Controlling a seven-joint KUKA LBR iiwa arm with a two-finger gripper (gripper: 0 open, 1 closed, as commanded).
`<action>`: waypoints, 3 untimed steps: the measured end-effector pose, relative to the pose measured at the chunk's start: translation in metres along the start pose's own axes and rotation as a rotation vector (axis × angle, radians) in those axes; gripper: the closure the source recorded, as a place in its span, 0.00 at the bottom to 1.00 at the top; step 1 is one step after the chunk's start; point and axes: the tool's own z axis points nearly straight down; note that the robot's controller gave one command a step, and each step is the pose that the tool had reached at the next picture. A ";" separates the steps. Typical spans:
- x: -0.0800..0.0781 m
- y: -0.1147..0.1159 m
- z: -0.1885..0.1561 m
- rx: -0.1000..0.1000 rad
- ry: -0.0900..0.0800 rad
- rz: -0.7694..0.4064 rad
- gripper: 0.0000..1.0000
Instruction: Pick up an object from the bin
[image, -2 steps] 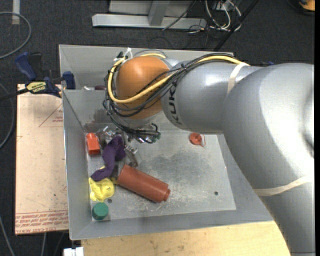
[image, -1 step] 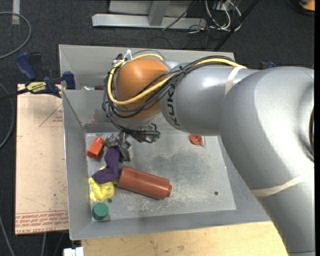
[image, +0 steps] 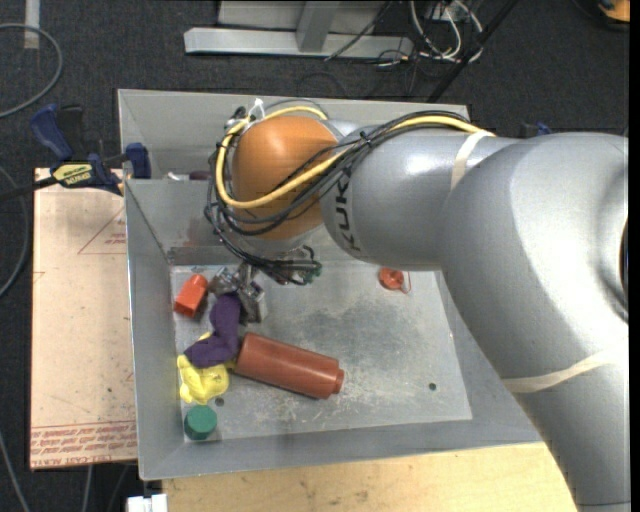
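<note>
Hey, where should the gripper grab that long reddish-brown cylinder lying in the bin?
Grip the reddish-brown cylinder across its narrow width, near the middle or right half, coming straight down. It lies flat, and its left end is crowded by the purple piece.

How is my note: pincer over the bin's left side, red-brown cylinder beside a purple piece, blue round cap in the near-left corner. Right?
One slip: the camera view shows the round cap in the near-left corner is green, not blue. The pincer is over the bin's left side, and the red-brown cylinder lies beside the purple piece.
</note>
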 end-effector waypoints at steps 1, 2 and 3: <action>0.002 0.001 -0.005 -0.003 0.005 -0.004 1.00; 0.002 0.002 -0.024 -0.006 0.009 -0.003 1.00; 0.000 0.000 -0.043 -0.001 0.002 -0.002 1.00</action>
